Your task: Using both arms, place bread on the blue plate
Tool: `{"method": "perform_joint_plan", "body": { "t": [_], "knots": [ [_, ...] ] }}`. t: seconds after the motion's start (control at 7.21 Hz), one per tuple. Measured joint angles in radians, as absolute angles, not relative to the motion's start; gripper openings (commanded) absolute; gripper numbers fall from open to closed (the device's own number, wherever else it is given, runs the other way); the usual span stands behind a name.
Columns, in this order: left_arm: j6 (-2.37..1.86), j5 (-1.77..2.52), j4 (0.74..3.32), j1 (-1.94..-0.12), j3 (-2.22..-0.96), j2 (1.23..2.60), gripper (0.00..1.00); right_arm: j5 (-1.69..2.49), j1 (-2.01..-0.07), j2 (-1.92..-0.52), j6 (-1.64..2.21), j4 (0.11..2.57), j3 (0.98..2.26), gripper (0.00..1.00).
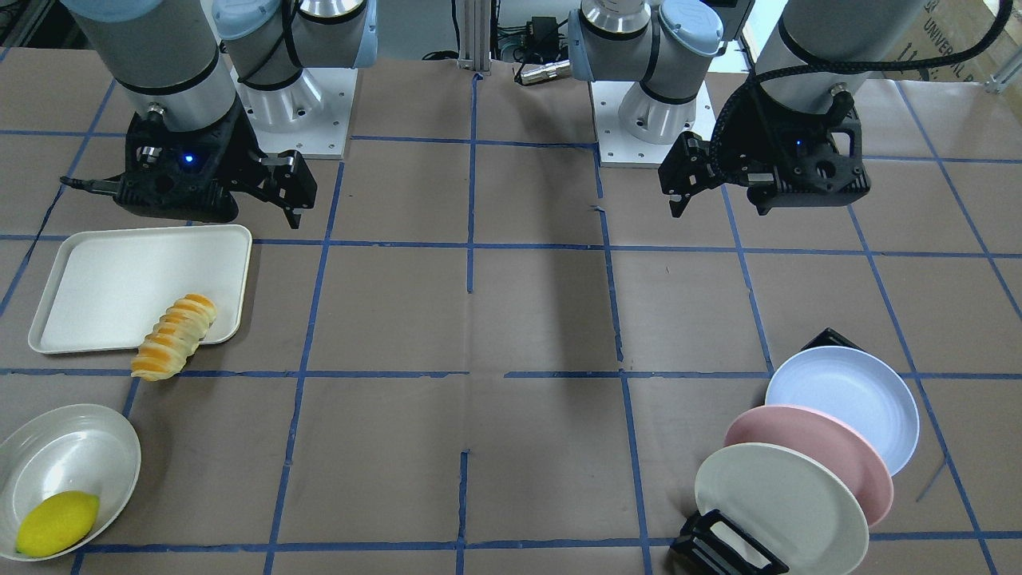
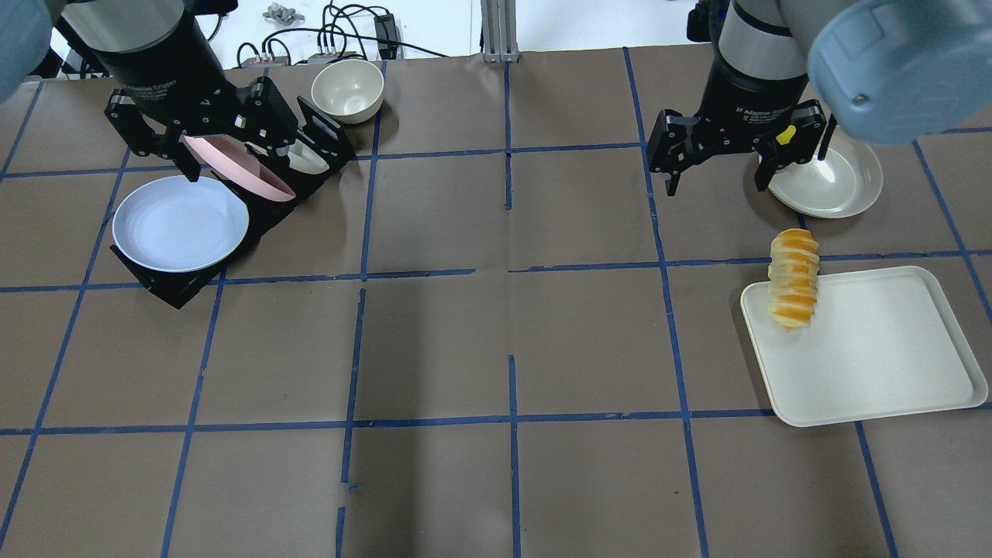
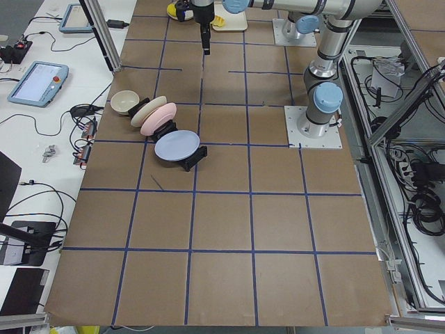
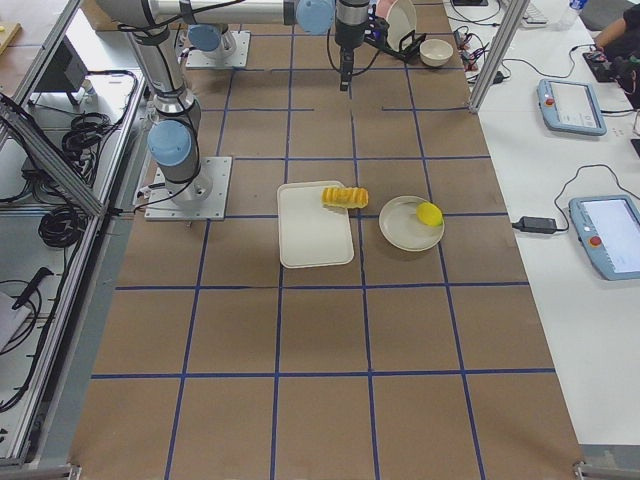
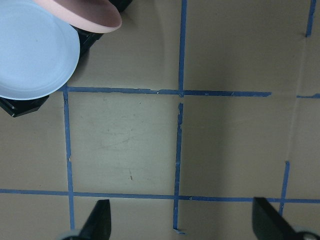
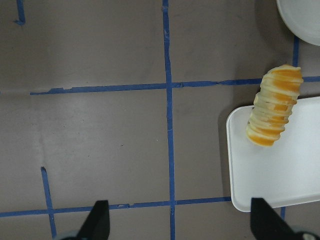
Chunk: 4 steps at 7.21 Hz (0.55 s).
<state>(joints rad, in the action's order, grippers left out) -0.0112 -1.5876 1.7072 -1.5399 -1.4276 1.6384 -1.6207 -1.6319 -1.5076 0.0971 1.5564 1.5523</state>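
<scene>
Covering table (image 2: 434,349): brown paper (image 2: 589,480), blue tape grid (image 2: 511,422); bread (image 2: 793,279) overhanging tray (image 2: 876,364).

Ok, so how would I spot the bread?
Find the flat white rectangular plastic tray on the robot's right side. The bread lies across the tray's corner, one end poking past the rim. It is a ridged loaf striped orange and cream, unlike the smooth yellow lemon nearby.

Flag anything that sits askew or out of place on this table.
The bread lies across the rim of the white tray near one corner, one end on the tray and the other out over the table. Nothing else stands out.
</scene>
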Motion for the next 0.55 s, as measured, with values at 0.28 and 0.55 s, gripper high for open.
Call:
{"method": "perform_joint_plan", "body": {
  "t": [0.28, 0.55],
  "knots": [
    [0.008, -1.585, 1.705, -1.52, -1.425, 1.642, 1.0, -1.62, -1.636, -1.5, 0.101, 1.558, 1.554, 1.0],
    [0.174, -1.58, 1.702, -1.375, -1.413, 1.66, 1.0, -1.618, -1.624, -1.488, 0.064, 1.573, 1.568, 1.0]
  ]
}}
